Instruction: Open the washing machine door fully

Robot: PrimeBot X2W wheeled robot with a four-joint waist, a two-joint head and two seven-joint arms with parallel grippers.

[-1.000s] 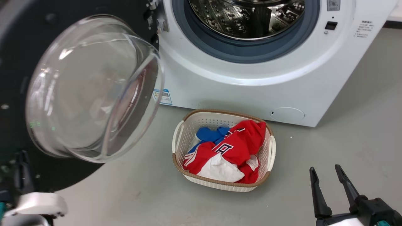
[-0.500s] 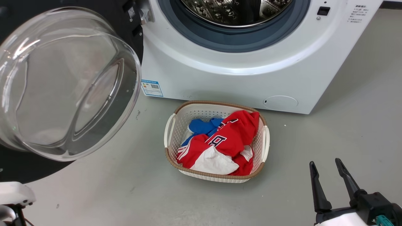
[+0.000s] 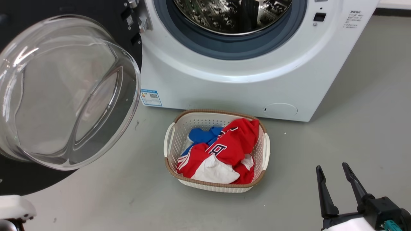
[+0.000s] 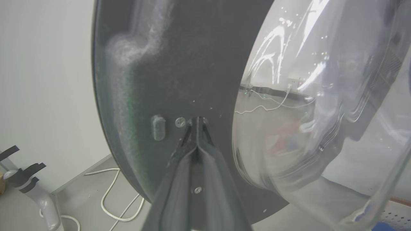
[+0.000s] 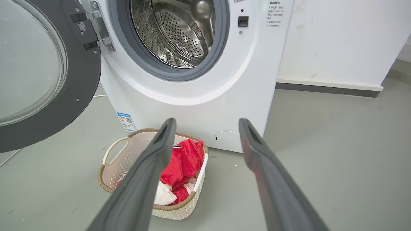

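At the left of the head view, the washing machine door [image 3: 64, 93] is hanging open. The left gripper [image 4: 197, 122], fingers pressed together, is touching its black inner face; the right gripper [image 3: 331, 166], fingers spread, is sitting far off.

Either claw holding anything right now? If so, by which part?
Nothing is held. The left claw is shut, its tips at the black inner face of the washing machine door, gripping no part. The right claw is open, empty.
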